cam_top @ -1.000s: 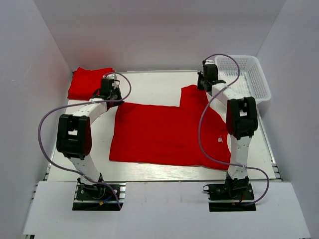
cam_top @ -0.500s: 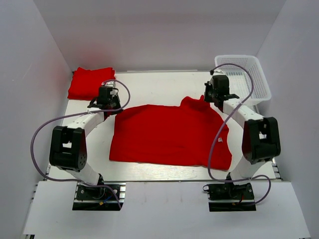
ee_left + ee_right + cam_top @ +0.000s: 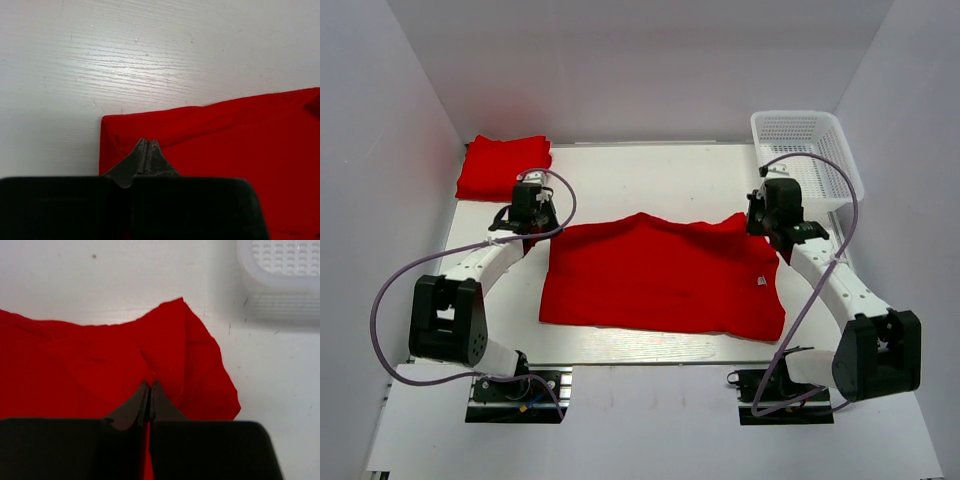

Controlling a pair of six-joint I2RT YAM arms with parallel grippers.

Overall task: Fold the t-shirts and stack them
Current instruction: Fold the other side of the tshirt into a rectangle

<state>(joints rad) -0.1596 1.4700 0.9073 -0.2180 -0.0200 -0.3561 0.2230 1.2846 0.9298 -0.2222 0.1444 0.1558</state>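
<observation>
A red t-shirt [image 3: 660, 275] lies spread across the middle of the table, its white neck label [image 3: 760, 282] near the right edge. My left gripper [image 3: 532, 222] is shut on the shirt's far left corner; in the left wrist view the closed fingertips [image 3: 146, 143] sit on red cloth [image 3: 225, 135] just inside that corner. My right gripper [image 3: 761, 222] is shut on the far right sleeve; the right wrist view shows the closed tips [image 3: 150, 384] pinching bunched red cloth [image 3: 190, 355]. A second red t-shirt [image 3: 503, 166] lies folded at the back left.
A white plastic mesh basket [image 3: 820, 150] stands at the back right, close to my right arm; its corner also shows in the right wrist view [image 3: 280, 265]. White walls enclose the table on three sides. Bare white table [image 3: 650, 175] lies beyond the shirt.
Both grippers have drawn back toward the near edge, pulling the shirt's far edge with them. The raised right sleeve has been lifted higher, and the far edge is now nearly straight.
</observation>
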